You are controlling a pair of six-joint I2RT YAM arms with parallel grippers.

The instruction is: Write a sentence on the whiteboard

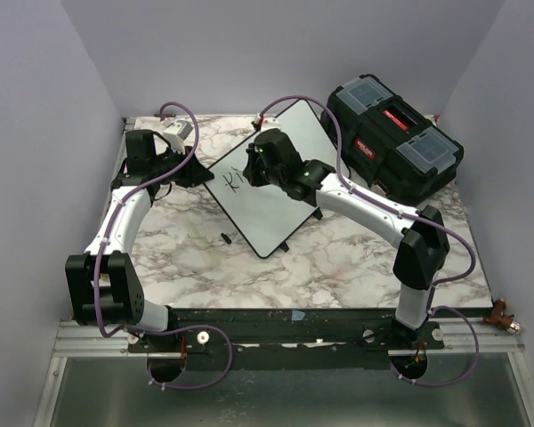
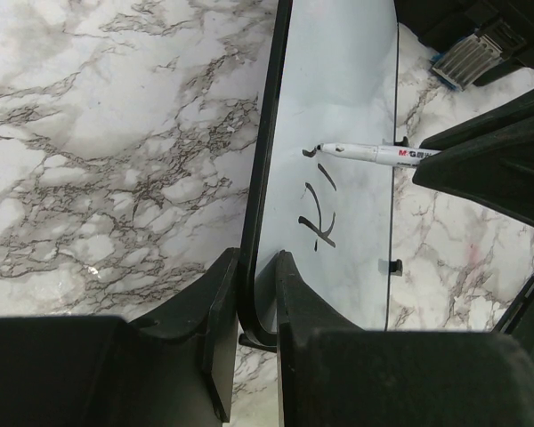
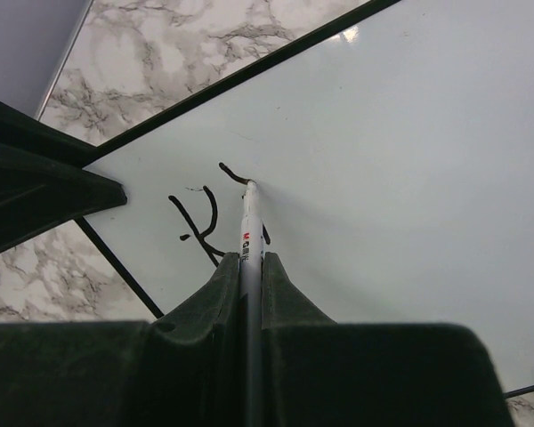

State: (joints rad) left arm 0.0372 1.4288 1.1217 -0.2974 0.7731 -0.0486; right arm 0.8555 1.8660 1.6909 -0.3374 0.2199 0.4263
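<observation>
The left tool (image 1: 194, 174), seen from above, sits at the near-left edge of the whiteboard (image 1: 269, 216), which lies skewed on the marble counter (image 1: 338, 260) with its far corner close to a black toolbox (image 1: 395, 142). The right tool (image 1: 260, 171) hangs over the board's middle, beside a little black writing (image 1: 232, 181). A small dark piece (image 1: 224, 238) lies on the counter just off the board's near edge. In the left wrist view, the left tool (image 2: 254, 307) is pressed together on the whiteboard's (image 2: 347, 98) black frame, one finger on each side. A white marker (image 2: 374, 153) reaches in from the right, its tip on the board above the writing (image 2: 319, 218), a K and a short stroke. In the right wrist view, the right tool (image 3: 249, 267) pinches the marker (image 3: 249, 222), whose tip touches the whiteboard (image 3: 409, 160) at a fresh curved stroke beside the writing (image 3: 200, 218).
</observation>
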